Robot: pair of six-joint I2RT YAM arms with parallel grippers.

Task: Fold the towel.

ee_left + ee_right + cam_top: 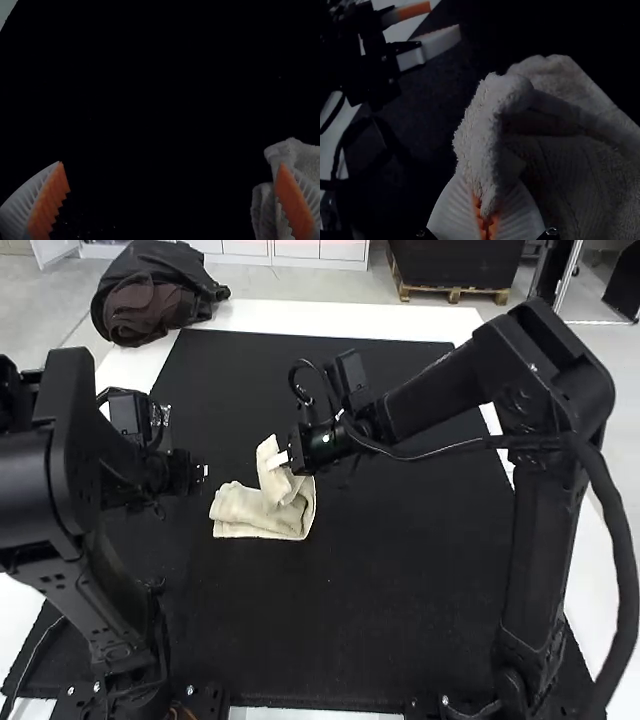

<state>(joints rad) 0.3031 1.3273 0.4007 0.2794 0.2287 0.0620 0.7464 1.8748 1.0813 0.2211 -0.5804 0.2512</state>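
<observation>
The cream towel (pixel 255 515) lies partly folded near the mat's middle, one part raised toward my right gripper (pixel 284 459). In the right wrist view my right gripper (pixel 486 220) is shut on an edge of the towel (pixel 570 170), which arches up and loops over beside the fingers. My left gripper (pixel 203 473) is a short way to the left of the towel. In the left wrist view my left gripper (pixel 172 200) stands wide open with nothing between its fingers, and the towel (pixel 270 210) shows behind one finger.
A black mat (pixel 350 610) covers most of the white table (pixel 270 314). A dark bag (pixel 155 295) with brown cloth rests on the table's far left corner. The two arms stand at either side of the mat.
</observation>
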